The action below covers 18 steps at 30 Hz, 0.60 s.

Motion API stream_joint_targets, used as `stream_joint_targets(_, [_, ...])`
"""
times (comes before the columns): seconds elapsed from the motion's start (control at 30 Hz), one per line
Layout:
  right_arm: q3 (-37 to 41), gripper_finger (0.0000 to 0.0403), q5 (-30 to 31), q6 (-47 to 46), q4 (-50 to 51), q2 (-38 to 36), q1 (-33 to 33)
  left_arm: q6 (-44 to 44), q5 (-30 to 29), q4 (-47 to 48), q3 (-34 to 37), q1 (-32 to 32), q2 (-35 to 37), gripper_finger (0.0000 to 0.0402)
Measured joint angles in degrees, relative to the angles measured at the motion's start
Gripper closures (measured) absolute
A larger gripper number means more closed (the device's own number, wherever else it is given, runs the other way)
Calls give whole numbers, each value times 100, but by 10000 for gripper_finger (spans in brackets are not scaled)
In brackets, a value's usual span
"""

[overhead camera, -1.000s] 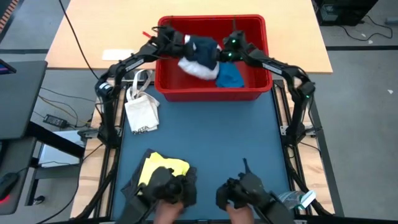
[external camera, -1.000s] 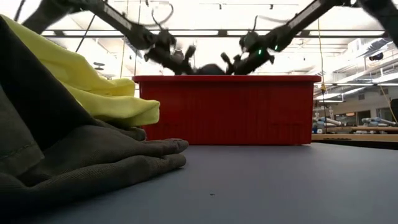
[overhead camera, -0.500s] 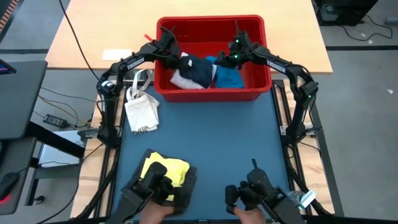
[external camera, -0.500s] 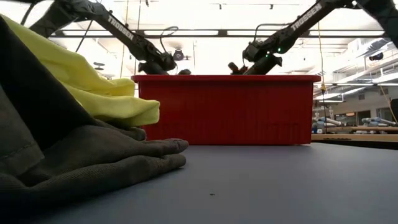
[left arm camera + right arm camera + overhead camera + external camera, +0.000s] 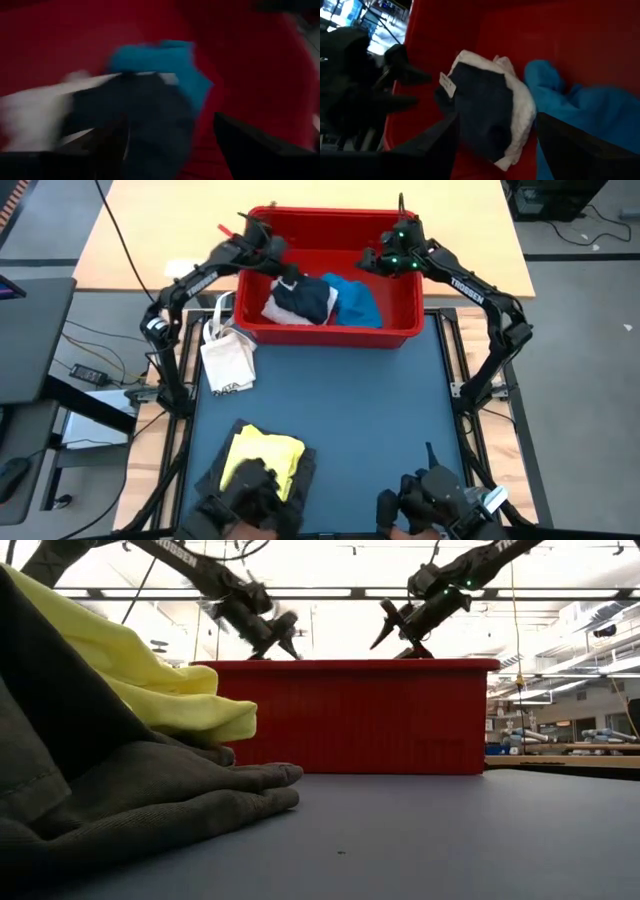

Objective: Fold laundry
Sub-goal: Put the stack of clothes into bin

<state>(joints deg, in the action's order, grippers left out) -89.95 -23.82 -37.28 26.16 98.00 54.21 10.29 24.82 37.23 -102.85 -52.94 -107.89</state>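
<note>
We see the laundry split between two spots. Inside the red basket (image 5: 405, 320) at twelve o'clock on the counter (image 5: 380, 420) lies a loose heap: a dark navy garment (image 5: 312, 298) crumpled on top of a white cloth (image 5: 278, 311), with a small white tag showing at the navy edge in the right wrist view, and a bright blue piece (image 5: 358, 300) bunched just beside them toward three o'clock. All three are rumpled and unfolded.

At seven o'clock on the counter sits the yellow T-shirt (image 5: 262, 456), roughly squared, resting on a dark grey garment (image 5: 302, 475) that spreads under it; from the low view we see the grey cloth (image 5: 150, 802) in soft thick folds touching the counter with the yellow (image 5: 150, 690) draped over it.

The left gripper (image 5: 272, 252) hangs above the basket's ten o'clock corner, its jaws spread wide and holding nothing. The right gripper (image 5: 382, 260) hangs above the basket's two o'clock side, jaws likewise wide apart and empty; the heap lies below and between the two.

A small white bag (image 5: 228, 360) lies on the counter at nine o'clock, just beside the basket.
</note>
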Motion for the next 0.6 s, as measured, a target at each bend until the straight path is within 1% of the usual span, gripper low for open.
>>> stream_joint_targets(0.07, [1,140,5,0,68,-18,-68,-201,35,-81,0,277,15,114])
stream_joint_targets(0.13, [2,140,5,1,69,-18,-149,-422,-114,-95,-21,608,-133,121])
stream_joint_targets(0.17, [2,140,5,3,69,-18,-184,-524,-357,-67,-21,731,-246,126])
stream_joint_targets(0.27, [2,140,103,37,96,-18,-296,-664,-1605,189,15,959,-695,141])
stream_joint_targets(0.3, [2,140,156,42,116,-18,-331,-646,-1906,247,15,944,-813,147])
stream_joint_targets(0.33, [2,140,169,42,115,-18,-355,-565,-2050,299,15,878,-895,152])
stream_joint_targets(0.47, [2,140,169,53,134,-18,-437,-329,-2070,574,-3,474,-1166,172])
stream_joint_targets(0.53, [2,140,158,114,174,-18,-479,-209,-2035,542,4,291,-1186,182])
stream_joint_targets(0.6, [2,140,82,141,234,-18,-534,-22,-1784,445,5,148,-1043,189])
